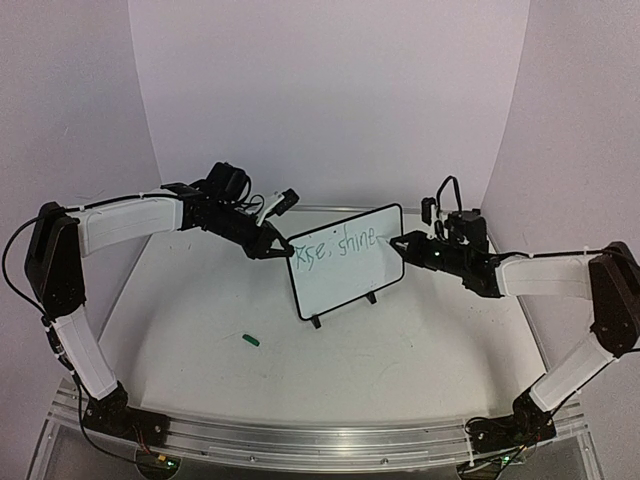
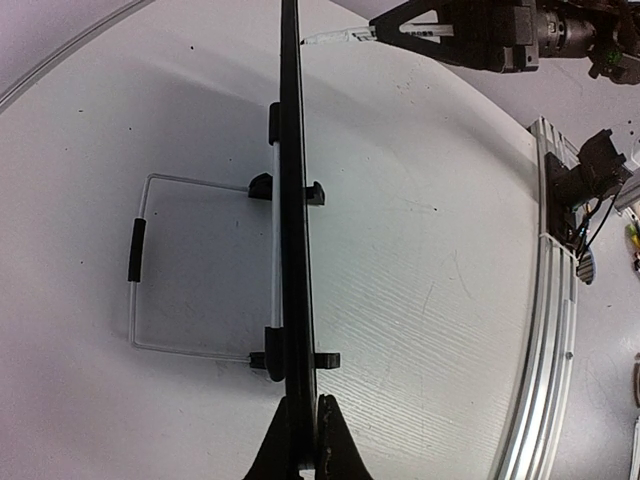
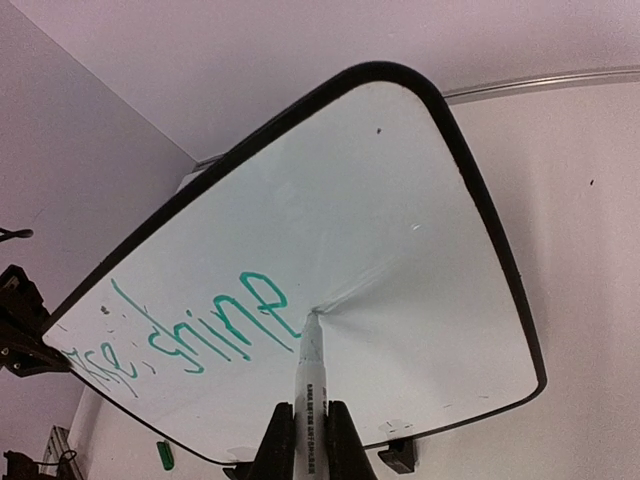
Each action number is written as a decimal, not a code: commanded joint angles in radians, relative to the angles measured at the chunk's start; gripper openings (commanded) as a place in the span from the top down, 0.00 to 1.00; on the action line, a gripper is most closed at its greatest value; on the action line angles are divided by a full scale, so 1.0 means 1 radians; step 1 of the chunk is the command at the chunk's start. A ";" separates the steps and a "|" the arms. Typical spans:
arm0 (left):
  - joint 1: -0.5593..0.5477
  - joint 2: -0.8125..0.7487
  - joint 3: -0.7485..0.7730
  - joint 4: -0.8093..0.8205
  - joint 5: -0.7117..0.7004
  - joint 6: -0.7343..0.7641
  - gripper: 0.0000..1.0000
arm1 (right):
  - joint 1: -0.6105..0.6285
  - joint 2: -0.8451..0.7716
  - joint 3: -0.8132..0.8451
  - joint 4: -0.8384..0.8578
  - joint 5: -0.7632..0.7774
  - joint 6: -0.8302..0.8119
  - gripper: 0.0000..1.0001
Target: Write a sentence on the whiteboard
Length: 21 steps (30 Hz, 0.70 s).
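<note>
On table (image 1: 420, 370), whiteboard (image 1: 350, 285): stands upright mid-table on two black feet (image 1: 316, 322), face toward arm bases, set a bit askew in top view.
Behind whiteboard: wire stand (image 2: 140, 250) w/ black sleeve, seen from L wrist cam.
L gripper (image 1: 283, 250): clenched on whiteboard's left edge, frame pinched btw its fingers, steadying it.
R gripper (image 1: 402, 243): at whiteboard's right side, clamped round marker (image 3: 310, 395), barrel btw its fingers, tip touching the face.
Sentence (image 1: 338, 245): green, one line across whiteboard's upper part; reads "Rise, shine". First word is scrawly, prob. "Rise".
Tip spot: just after last "e" of "shine", near whiteboard's right frame. Streaks round tip are marker's reflection and shadow, so don't show how hard it's pressed.
Other print: small black text on marker barrel, too small to read. No brand seen on whiteboard.
Cap (image 1: 251, 341): green, lies on table in front of whiteboard, toward its left, well apart.
Step in hand: writing, by my read. End of second word, pen down.
Next move needs: a clean lift off the face w/o smearing. Little room is left on that line, so more words call for a fresh line below, where whiteboard is bare. L pinch should be firm so whiteboard doesn't rock or slide under pen push.
</note>
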 commanded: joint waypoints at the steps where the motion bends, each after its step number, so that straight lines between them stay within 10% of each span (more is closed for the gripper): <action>1: -0.018 0.029 -0.001 -0.103 -0.060 0.054 1.00 | -0.009 -0.087 -0.017 0.002 0.052 -0.017 1.00; 21: -0.018 0.031 -0.003 -0.103 -0.058 0.053 1.00 | -0.055 -0.052 0.036 -0.013 0.010 -0.029 1.00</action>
